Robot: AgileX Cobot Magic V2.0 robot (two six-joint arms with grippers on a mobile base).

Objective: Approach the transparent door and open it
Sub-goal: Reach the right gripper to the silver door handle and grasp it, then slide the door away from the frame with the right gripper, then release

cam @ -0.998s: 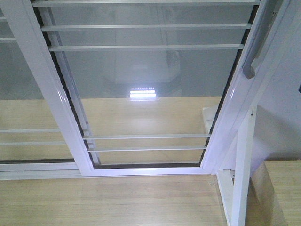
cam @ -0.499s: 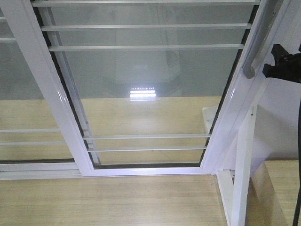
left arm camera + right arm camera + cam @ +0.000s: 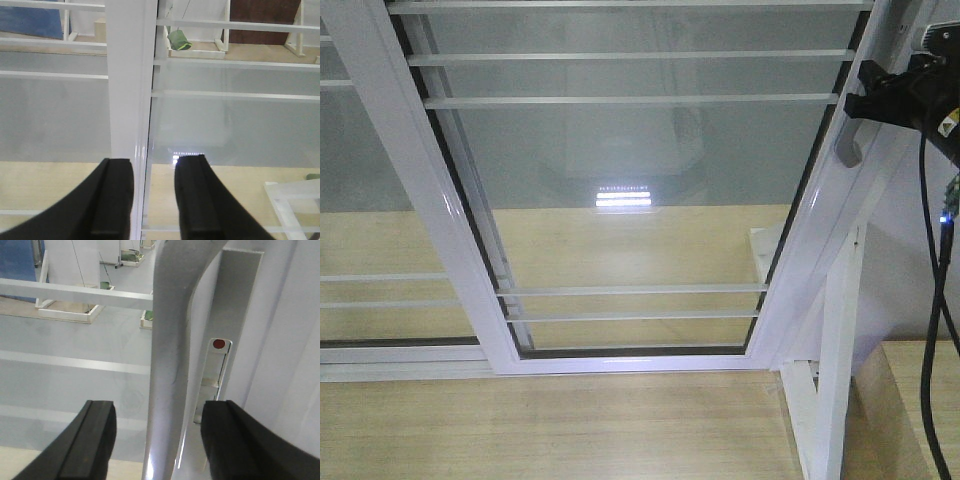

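The transparent door fills the middle of the front view. Its glossy white frame leans from lower centre to upper right, and its bottom edge meets the pale wood floor. At far left, a second glass panel lies partly behind the door's left edge. The left wrist view shows the left gripper facing a white upright between panes. Its two black fingers stand narrowly apart and hold nothing. Across the door's glass I count five thin white bars, three high and two low.

One curved grey handle sits on the right edge. The right gripper is at that handle. In its wrist view the handle runs between two widely spread fingers with a gap on each side, so nothing is clamped. One red dot marks the slot just right of the handle. Below, one white post stands just beside the door's right edge, and a black cable hangs near the picture's right border.
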